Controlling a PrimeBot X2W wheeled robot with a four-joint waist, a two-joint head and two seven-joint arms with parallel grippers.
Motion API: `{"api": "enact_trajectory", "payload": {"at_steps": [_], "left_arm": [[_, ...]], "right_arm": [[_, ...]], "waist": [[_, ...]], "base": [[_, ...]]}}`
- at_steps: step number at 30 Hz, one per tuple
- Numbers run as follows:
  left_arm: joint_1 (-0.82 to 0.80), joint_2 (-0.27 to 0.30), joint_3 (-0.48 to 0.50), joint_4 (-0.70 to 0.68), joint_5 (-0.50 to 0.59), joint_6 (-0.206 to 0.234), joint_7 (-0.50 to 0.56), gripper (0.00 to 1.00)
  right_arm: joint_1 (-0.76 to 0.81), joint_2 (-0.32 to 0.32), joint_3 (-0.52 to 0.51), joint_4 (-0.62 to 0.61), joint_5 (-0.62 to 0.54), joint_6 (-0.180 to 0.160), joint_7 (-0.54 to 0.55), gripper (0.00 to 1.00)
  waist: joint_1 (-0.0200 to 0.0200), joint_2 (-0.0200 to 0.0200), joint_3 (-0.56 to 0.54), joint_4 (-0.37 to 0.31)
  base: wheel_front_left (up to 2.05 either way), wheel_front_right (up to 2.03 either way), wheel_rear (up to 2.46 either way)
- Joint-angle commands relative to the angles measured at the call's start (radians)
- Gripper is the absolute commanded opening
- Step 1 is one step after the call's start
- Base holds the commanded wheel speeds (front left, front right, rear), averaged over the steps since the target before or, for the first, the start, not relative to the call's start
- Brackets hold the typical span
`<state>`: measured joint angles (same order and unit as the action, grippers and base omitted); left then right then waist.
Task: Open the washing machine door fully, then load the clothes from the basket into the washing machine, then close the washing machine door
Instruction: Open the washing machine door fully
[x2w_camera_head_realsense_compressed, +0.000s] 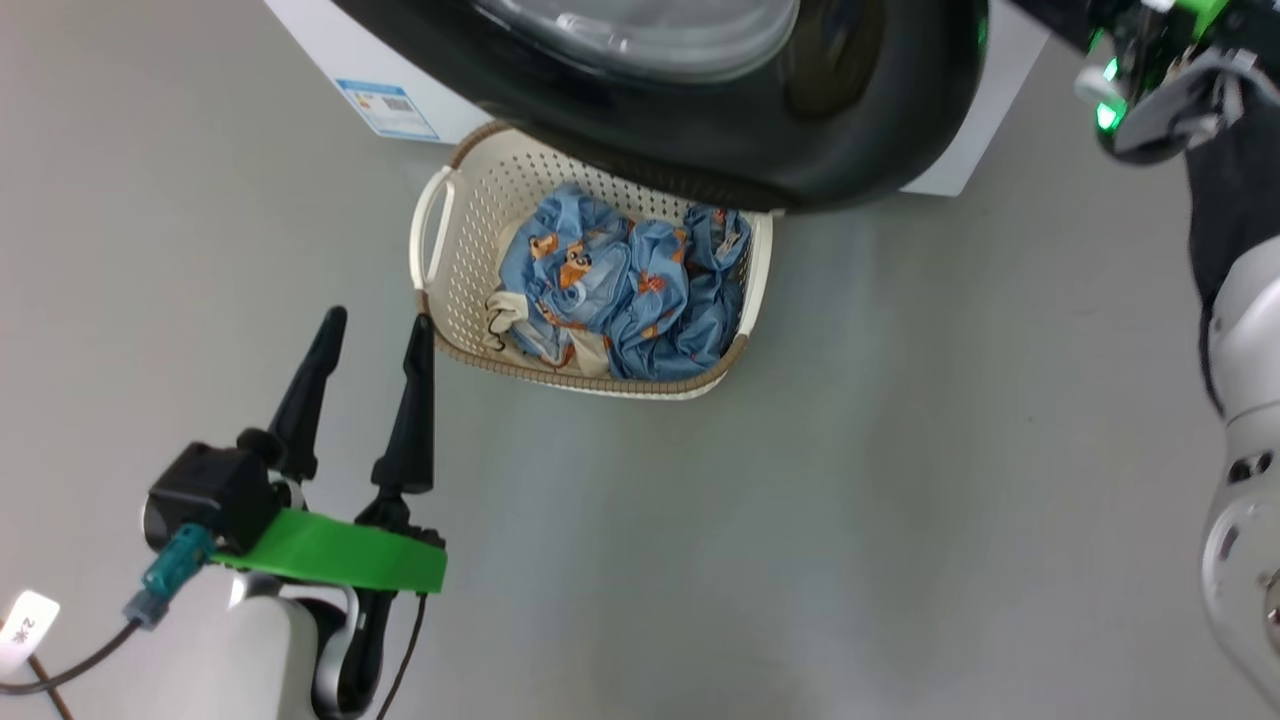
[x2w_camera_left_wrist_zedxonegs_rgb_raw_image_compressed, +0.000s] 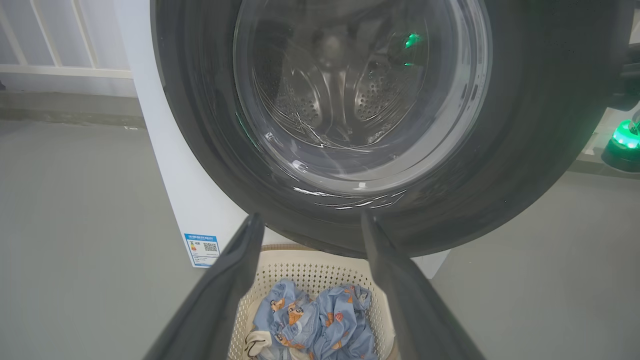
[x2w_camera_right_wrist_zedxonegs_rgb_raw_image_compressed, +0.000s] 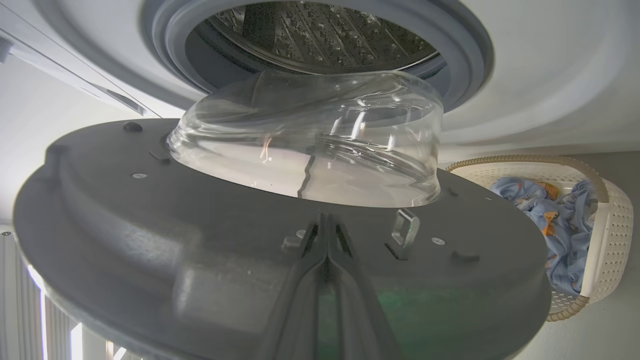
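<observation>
The washing machine door (x2w_camera_head_realsense_compressed: 860, 130) stands partly open, its black rim overhanging the basket (x2w_camera_head_realsense_compressed: 600, 385). Blue clothes (x2w_camera_head_realsense_compressed: 620, 290) with orange print lie in the basket, with some cream fabric. My left gripper (x2w_camera_head_realsense_compressed: 380, 318) is open, its fingertips beside the basket's near left corner. The left wrist view faces the door's outer side (x2w_camera_left_wrist_zedxonegs_rgb_raw_image_compressed: 525, 125), with the left gripper (x2w_camera_left_wrist_zedxonegs_rgb_raw_image_compressed: 312, 216) open and empty above the basket (x2w_camera_left_wrist_zedxonegs_rgb_raw_image_compressed: 310, 270). My right gripper (x2w_camera_right_wrist_zedxonegs_rgb_raw_image_compressed: 327, 220) is shut, its tips against the door's grey inner face (x2w_camera_right_wrist_zedxonegs_rgb_raw_image_compressed: 150, 225), just below the glass bowl (x2w_camera_right_wrist_zedxonegs_rgb_raw_image_compressed: 310, 145). Behind it the drum (x2w_camera_right_wrist_zedxonegs_rgb_raw_image_compressed: 320, 30) is exposed.
The white washing machine (x2w_camera_left_wrist_zedxonegs_rgb_raw_image_compressed: 190, 200) carries a small blue label (x2w_camera_head_realsense_compressed: 385, 108) low on its front. My right arm (x2w_camera_head_realsense_compressed: 1240, 330) reaches up the right edge. Bare grey floor (x2w_camera_head_realsense_compressed: 850, 500) spreads right of and in front of the basket. A cable (x2w_camera_head_realsense_compressed: 60, 670) trails at the lower left.
</observation>
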<state>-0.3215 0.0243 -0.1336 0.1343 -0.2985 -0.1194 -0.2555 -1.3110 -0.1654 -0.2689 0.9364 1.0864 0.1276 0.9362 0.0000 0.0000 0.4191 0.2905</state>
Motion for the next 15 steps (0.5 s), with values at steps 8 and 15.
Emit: {"api": "enact_trajectory", "payload": {"at_steps": [8, 15], "left_arm": [[0.055, 0.026, 0.048, -0.031, 0.035, -0.006, -0.006, 1.0], [0.084, 0.026, 0.046, -0.033, 0.049, -0.008, -0.006, 1.0]], "right_arm": [[0.168, 0.086, 0.005, -0.168, 0.025, 0.003, 0.144, 0.0], [0.296, 0.111, 0.002, -0.278, 0.026, 0.003, 0.227, 0.0]], "waist": [[0.0, 0.0, -0.07, -0.012], [0.0, 0.0, -0.111, -0.01]], "base": [[0.0, 0.0, 0.0], [0.0, 0.0, 0.0]]}}
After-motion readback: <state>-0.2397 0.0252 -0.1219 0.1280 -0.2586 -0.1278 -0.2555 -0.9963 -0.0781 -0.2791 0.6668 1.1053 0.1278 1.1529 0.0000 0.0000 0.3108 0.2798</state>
